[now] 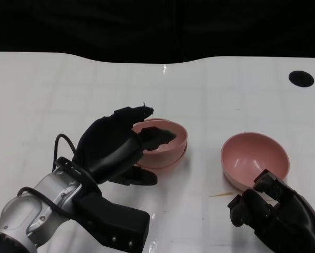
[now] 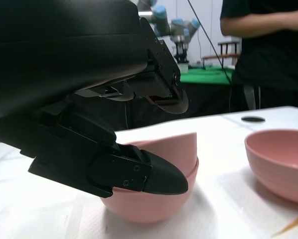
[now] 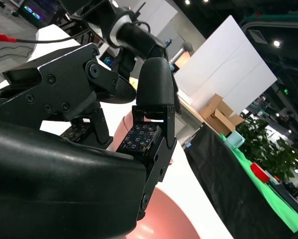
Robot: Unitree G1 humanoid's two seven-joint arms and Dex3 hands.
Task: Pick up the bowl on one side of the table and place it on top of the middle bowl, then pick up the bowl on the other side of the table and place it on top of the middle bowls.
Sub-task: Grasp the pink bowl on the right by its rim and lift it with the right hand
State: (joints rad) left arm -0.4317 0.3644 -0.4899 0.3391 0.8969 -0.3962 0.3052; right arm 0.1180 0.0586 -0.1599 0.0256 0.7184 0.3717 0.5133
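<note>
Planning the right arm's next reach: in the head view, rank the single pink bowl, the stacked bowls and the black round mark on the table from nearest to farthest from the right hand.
1. The single pink bowl, just beyond the right hand, at the fingertips.
2. The stacked bowls, mid-table toward the left hand, which is on them.
3. The black round mark, far right edge of the table.
</note>
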